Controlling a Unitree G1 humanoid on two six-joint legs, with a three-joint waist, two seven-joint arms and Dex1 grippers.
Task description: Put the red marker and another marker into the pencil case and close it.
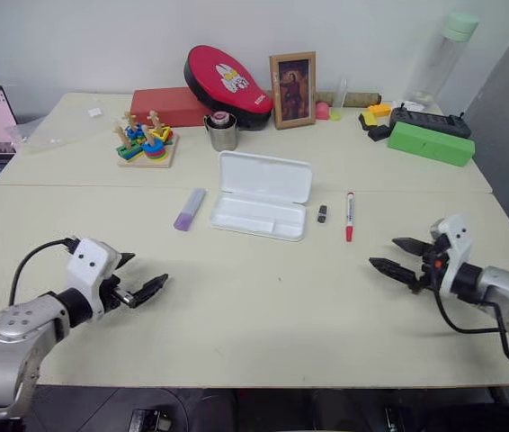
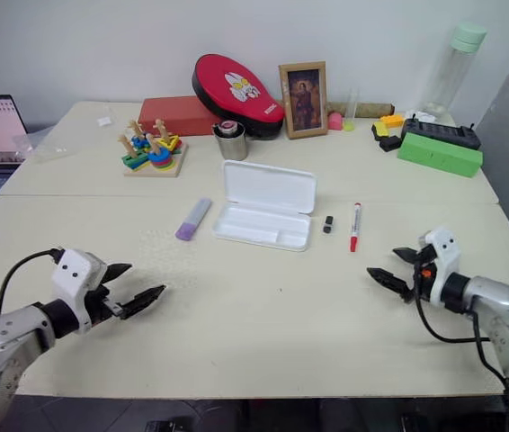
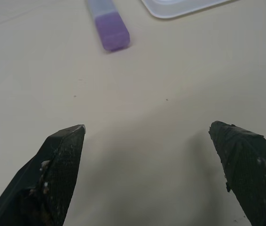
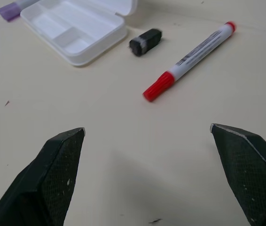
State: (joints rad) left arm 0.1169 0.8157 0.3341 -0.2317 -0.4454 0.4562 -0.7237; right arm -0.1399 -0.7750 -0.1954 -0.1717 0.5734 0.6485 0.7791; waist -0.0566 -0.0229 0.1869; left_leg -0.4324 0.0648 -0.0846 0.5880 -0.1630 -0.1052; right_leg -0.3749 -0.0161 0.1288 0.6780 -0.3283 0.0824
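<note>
- Left pincer sits nearest the camera, low over the near left of the worktop; jaws spread wide, nothing between them.
- Lilac marker lies flat ahead of that pincer, just left of the pencil case, apart from it.
- Pencil case sits mid-worktop, lid hinged fully back, shallow tray exposed and empty.
- Small black piece, possibly a cap or eraser, lies between the case and the red marker, touching neither.
- Red marker lies flat to the right of the case, red cap toward the near edge.
- Right pincer hovers near the right edge, jaws wide and empty; its wrist view looks along the fingers toward the red marker.
- Step in hand (judgement): start of the task; neither marker picked up, both arms poised for a first reach.
- Next move calls for: right pincer forward and down, jaws set across the slim barrel, gripping near the middle so it does not roll. Left arm is well placed for the lilac one.
- Obstruction: the black piece sits close beside the red marker and could be nudged; otherwise the approach looks open.
- Far side: stacking toy, metal cup, red pad, framed picture, green box, clear bottle; all well away from the work.
</note>
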